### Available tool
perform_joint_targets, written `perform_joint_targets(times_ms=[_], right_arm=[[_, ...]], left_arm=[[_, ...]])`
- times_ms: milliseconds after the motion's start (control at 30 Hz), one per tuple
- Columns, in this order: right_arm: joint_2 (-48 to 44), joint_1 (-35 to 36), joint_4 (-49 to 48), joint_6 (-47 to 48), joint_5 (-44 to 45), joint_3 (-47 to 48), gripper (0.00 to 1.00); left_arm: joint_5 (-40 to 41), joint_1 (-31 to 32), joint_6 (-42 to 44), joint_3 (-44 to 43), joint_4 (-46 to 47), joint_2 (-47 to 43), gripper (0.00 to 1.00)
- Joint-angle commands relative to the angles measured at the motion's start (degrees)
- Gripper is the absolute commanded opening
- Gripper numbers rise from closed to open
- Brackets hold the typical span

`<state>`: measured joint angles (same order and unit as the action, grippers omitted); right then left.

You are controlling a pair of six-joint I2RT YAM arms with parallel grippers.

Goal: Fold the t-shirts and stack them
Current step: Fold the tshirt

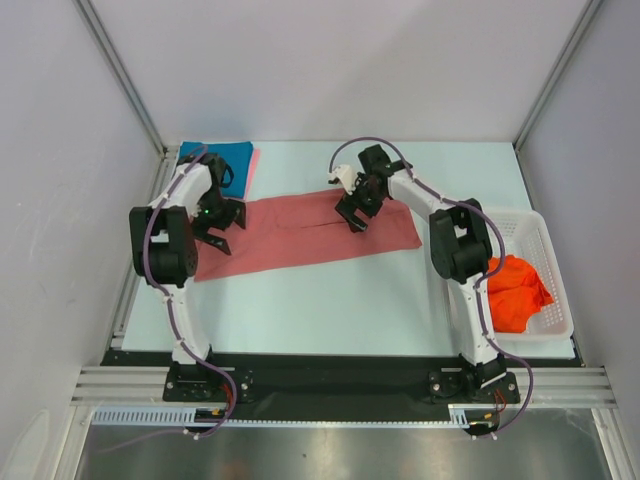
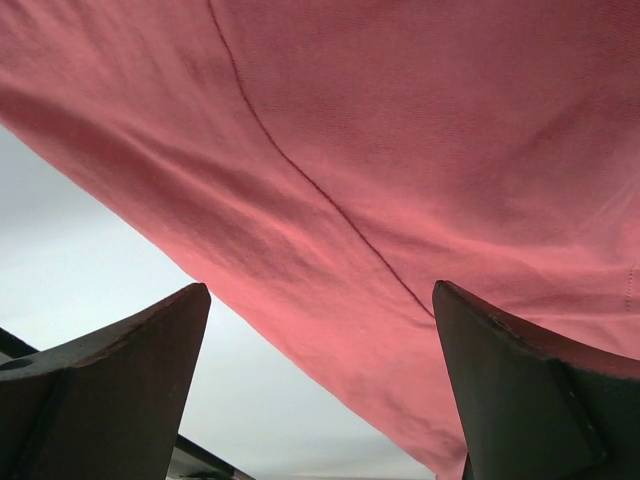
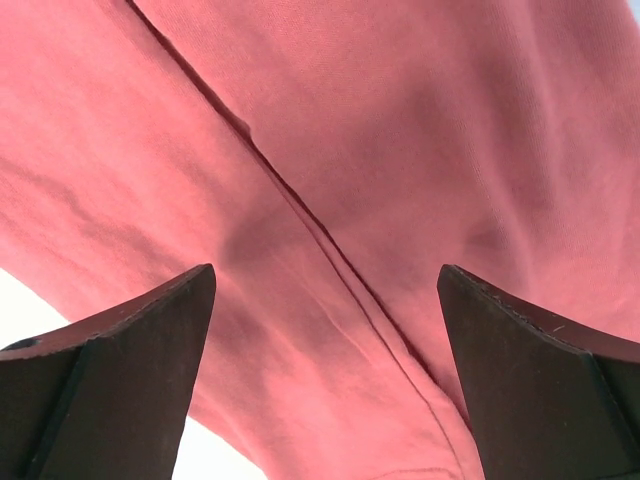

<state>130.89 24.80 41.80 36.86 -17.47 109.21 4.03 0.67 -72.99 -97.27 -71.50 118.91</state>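
A dusty salmon-red t-shirt (image 1: 300, 235) lies folded into a long strip across the middle of the table. My left gripper (image 1: 218, 232) is open over its left end; the left wrist view shows the cloth (image 2: 380, 150) and its near edge between the spread fingers (image 2: 120, 390). My right gripper (image 1: 352, 215) is open over the strip's right part; the right wrist view shows the cloth (image 3: 330, 180) with a fold line between the fingers (image 3: 540, 380). A folded teal-blue shirt (image 1: 228, 160) lies on a light pink one (image 1: 254, 165) at the back left. An orange-red shirt (image 1: 515, 290) sits crumpled in the basket.
A white plastic lattice basket (image 1: 545, 235) stands at the right edge of the table beside the right arm. Metal frame posts rise at the back corners. The pale table surface (image 1: 330, 300) shows in front of the strip.
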Motion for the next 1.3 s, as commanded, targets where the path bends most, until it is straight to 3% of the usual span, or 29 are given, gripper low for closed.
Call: perform_joint_targets(times_ms=[0, 433, 767, 967, 1267], right_arm=[[2.2, 0.1, -1.2, 1.2, -1.4, 2.2, 1.0], [2.1, 2.4, 0.0, -0.6, 5.3, -7.4, 0.98], [-10.5, 8.1, -4.7, -7.1, 5.6, -28.0, 0.96], [-10.5, 11.6, 0.3, -22.3, 5.9, -31.2, 0.92], [-22.5, 19.8, -9.4, -37.9, 8.9, -47.9, 0.93]], left_arm=[[1.9, 0.6, -2.6, -4.0, -1.9, 1.4, 1.0], [6.2, 1.1, -2.9, -8.5, -3.4, 9.2, 1.0], [12.8, 5.5, 6.6, -10.3, -3.9, 14.2, 0.97], [14.1, 10.9, 13.6, -11.9, -1.4, 15.1, 0.95], [13.6, 21.2, 24.6, -19.5, 3.8, 19.9, 0.93]])
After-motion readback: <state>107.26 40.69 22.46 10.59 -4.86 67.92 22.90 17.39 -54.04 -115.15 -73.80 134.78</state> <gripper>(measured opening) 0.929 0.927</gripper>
